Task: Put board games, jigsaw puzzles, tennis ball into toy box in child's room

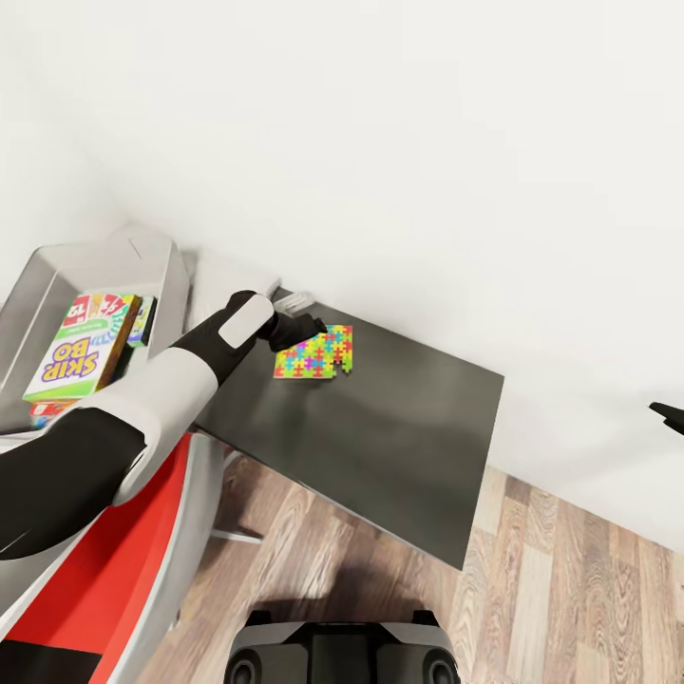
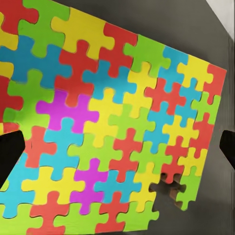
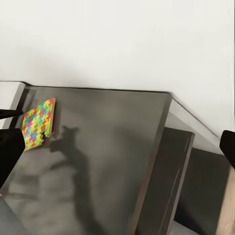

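One multicoloured jigsaw puzzle [image 1: 317,352] lies flat on the dark grey part of the table [image 1: 399,446], near the wall. My left gripper [image 1: 298,326] hovers over the puzzle's far-left edge. In the left wrist view the puzzle [image 2: 112,122] spreads between the two dark fingertips [image 2: 10,154], and the left gripper [image 2: 118,149] is open. The toy box [image 1: 57,261] stands at the left and holds the Skip-Bo board game [image 1: 81,356] on top of other flat boxes. My right gripper [image 3: 117,147] is open, off to the right, looking across the table at the puzzle [image 3: 38,122]. The tennis ball and the bed are out of view.
A white wall runs close behind the table. A red and grey piece of furniture [image 1: 123,560] stands at the lower left beside the table's front edge. Wood-plank floor [image 1: 570,589] lies in front and to the right. My base [image 1: 342,655] is at the bottom.
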